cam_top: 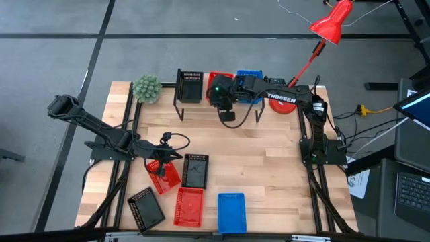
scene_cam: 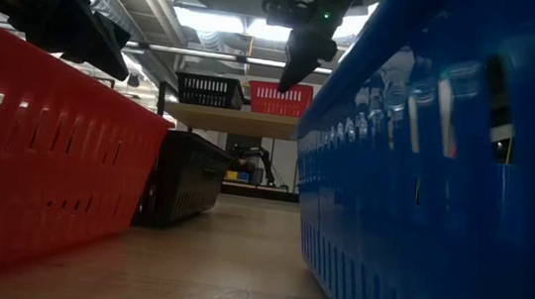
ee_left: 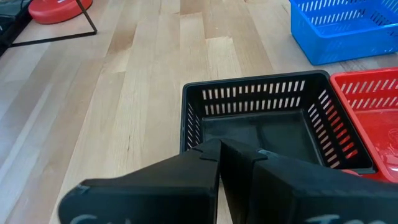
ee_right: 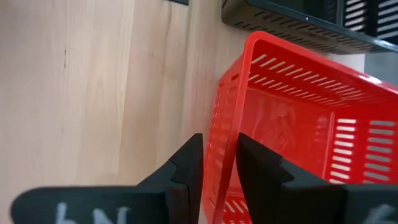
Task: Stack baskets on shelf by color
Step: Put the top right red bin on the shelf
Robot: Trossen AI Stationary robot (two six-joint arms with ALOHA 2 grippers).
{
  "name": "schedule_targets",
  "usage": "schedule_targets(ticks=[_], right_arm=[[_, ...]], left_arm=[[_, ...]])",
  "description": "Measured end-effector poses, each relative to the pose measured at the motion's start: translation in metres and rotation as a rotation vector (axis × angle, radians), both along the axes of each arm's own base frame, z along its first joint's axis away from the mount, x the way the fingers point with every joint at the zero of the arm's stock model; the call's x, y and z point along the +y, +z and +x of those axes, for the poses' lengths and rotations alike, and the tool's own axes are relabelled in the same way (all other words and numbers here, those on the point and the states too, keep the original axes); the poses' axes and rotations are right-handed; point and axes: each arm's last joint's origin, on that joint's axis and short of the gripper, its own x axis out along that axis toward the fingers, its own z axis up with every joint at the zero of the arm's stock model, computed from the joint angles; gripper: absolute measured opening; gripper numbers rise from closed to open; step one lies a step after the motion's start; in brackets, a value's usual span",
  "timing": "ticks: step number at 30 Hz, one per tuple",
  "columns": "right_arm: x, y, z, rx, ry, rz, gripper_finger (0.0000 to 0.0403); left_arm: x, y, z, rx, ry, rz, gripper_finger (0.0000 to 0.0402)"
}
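Note:
On the shelf [cam_top: 201,101] stand a black basket [cam_top: 190,86], a red basket [cam_top: 215,81] and a blue basket [cam_top: 250,76]. My right gripper [ee_right: 221,146] reaches in from the right and is part open at the red basket [ee_right: 298,124]. Lower on the table lie a tilted red basket [cam_top: 163,173], a black basket [cam_top: 195,169], another black one [cam_top: 146,208], a red one [cam_top: 189,205] and a blue one [cam_top: 231,212]. My left gripper [ee_left: 219,149] hovers shut over the near wall of the black basket [ee_left: 255,130] and touches nothing. My right gripper has the red basket's side wall [ee_right: 224,124] between its fingers, one finger [ee_right: 267,168] inside the basket and one [ee_right: 186,162] outside. The fingers slant down from above. In the low view the basket [scene_cam: 278,98] sits with its bottom on the shelf plank [scene_cam: 231,118], beside the black basket [scene_cam: 212,91].
A green spiky ball [cam_top: 146,89] sits left of the shelf. A red lamp [cam_top: 332,20] stands with its round base [cam_top: 287,106] on the table right of the shelf. Bare wood lies mid-table between the shelf and the loose baskets.

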Motion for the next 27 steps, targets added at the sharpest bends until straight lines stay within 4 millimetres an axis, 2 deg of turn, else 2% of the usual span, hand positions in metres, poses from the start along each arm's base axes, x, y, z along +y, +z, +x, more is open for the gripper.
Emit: schedule_targets(ticks=[27], right_arm=[[-0.0027,-0.0002,-0.0008,0.066,0.184,-0.096,0.0092]], left_arm=[[0.0000,0.0000,0.0000,0.000,0.000,0.000,0.0000]])
